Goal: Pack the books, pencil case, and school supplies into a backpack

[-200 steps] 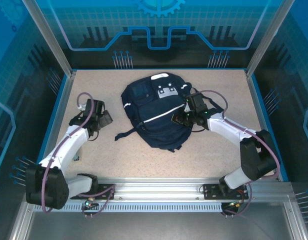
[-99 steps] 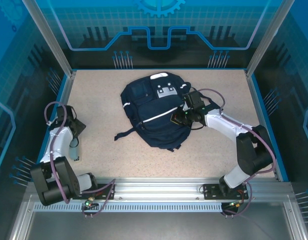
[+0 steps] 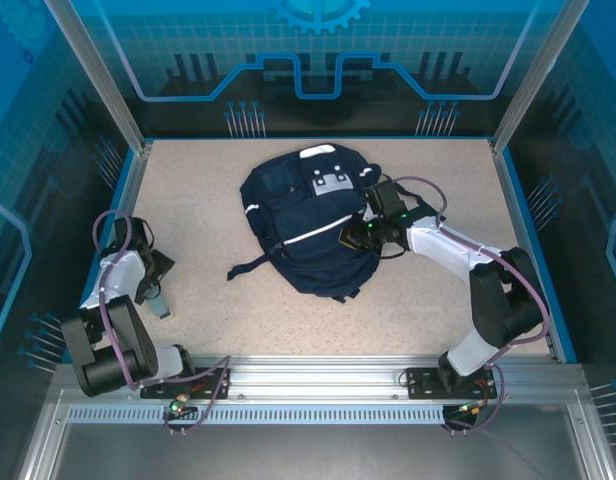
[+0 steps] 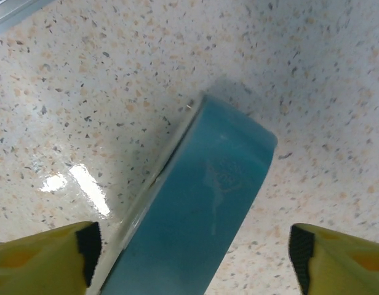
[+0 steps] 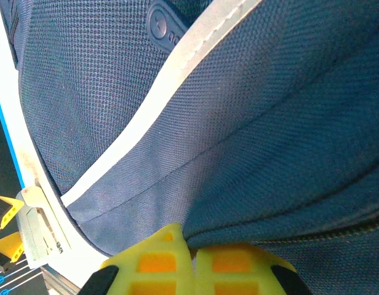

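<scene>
You find the backpack [image 3: 308, 225] lying flat at the middle of the table [image 3: 218, 320], its top toward the far edge, one strap [image 3: 250, 268] trailing off to the left; the right gripper [image 3: 354, 237] meets its right side, fingertips pressed together on the fabric; well apart, near the table's left edge, a small oblong item [image 3: 161, 301] lies under the left gripper [image 3: 154, 285], between its fingers [image 4: 42, 261], touching neither.

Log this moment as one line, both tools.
left tool open, straddling teal object on table | right tool shut, pinching backpack fabric at its right side | backpack lying on table
</scene>
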You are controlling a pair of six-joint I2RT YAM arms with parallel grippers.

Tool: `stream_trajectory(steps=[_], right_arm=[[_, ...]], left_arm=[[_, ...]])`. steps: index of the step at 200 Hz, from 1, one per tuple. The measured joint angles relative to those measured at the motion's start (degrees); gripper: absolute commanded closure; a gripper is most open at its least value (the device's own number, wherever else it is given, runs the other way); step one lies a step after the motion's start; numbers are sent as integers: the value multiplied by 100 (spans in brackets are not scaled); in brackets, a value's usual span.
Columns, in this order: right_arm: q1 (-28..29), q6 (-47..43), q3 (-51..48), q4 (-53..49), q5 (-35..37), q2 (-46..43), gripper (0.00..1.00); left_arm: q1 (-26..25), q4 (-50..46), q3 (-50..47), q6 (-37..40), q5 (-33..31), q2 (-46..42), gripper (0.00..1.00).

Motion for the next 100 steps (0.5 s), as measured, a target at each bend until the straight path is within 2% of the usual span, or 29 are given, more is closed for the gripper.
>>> stream_trajectory(steps=[35, 52, 74, 100], right_arm=[[0, -2, 0, 0, 2, 0, 93], [0, -2, 0, 0, 2, 0, 93], [0, -2, 0, 0, 4, 0, 93], [0, -7, 0, -2, 7, 0, 92]], left_arm=[[-258, -120, 66, 35, -105, 382, 48], [-326, -149, 66, 76, -107, 407, 56], [-476, -144, 72, 68, -107, 387, 62], [-1016, -138, 164, 59, -55, 365, 66]])
